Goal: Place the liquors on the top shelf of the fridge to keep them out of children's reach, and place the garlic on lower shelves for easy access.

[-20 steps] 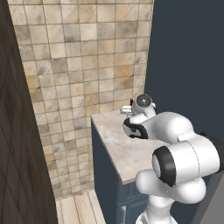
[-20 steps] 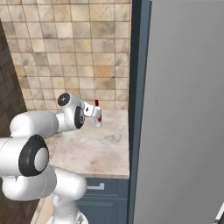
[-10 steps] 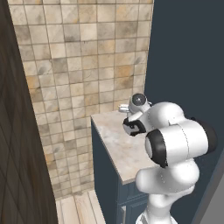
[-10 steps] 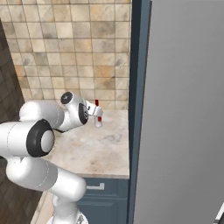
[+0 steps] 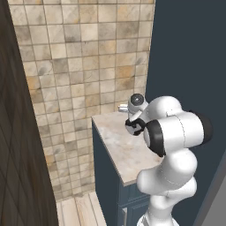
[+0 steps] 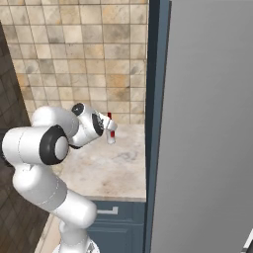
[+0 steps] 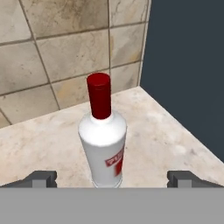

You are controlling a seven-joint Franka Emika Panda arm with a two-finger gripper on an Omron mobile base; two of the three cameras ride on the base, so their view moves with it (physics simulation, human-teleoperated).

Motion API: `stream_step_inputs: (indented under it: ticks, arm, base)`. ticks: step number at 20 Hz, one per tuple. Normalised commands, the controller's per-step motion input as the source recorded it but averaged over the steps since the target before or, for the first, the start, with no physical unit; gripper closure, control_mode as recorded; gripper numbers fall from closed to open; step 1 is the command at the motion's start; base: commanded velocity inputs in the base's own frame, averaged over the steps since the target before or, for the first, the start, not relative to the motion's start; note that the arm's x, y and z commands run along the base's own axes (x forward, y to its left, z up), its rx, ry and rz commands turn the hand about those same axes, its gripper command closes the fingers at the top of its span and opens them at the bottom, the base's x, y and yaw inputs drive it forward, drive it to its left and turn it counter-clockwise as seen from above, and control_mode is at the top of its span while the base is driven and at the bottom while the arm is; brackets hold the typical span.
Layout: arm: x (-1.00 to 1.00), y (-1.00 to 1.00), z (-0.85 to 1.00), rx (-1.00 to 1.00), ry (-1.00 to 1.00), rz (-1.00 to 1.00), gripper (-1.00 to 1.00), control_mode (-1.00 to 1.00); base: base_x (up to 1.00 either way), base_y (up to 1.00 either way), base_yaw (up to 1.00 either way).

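Note:
One of the liquors, a white bottle with a red cap, stands upright on the marble counter near the tiled back corner. My gripper is open, level with the bottle's lower body. One fingertip sits on each side of the bottle, well apart from it. From the right base view, the gripper reaches the same bottle from the left. The grey fridge rises at the right; its top shelf and lower shelves are hidden. The garlic is out of view.
The marble top sits on a dark blue cabinet. A dark blue panel stands between counter and fridge. A tiled wall closes the back, and a dark tiled wall stands at the left. My arm's elbow bulks over the counter's front.
My hand has moved a little closer to the white bottle while the elbow swung up and in. The jaws stay wide. The bottle has not moved.

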Motion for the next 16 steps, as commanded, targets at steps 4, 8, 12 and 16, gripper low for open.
stream_step_inputs:
  ticks: [4, 8, 12, 16]
  arm:
    - [0.28, 0.0, -0.09, 0.0, 0.0, 0.0, -1.0, -1.0]
    - [0.28, 0.0, -0.1, 0.0, 0.0, 0.0, -1.0, -1.0]
    - [0.26, 0.0, -0.13, 0.0, 0.0, 0.0, -1.0, -1.0]
    - [0.23, 0.0, -0.16, 0.0, 0.0, 0.0, -1.0, -1.0]
  base:
    - [0.0, 0.0, 0.0]
    - [0.0, 0.0, 0.0]
    - [0.0, 0.0, 0.0]
    - [0.0, 0.0, 0.0]
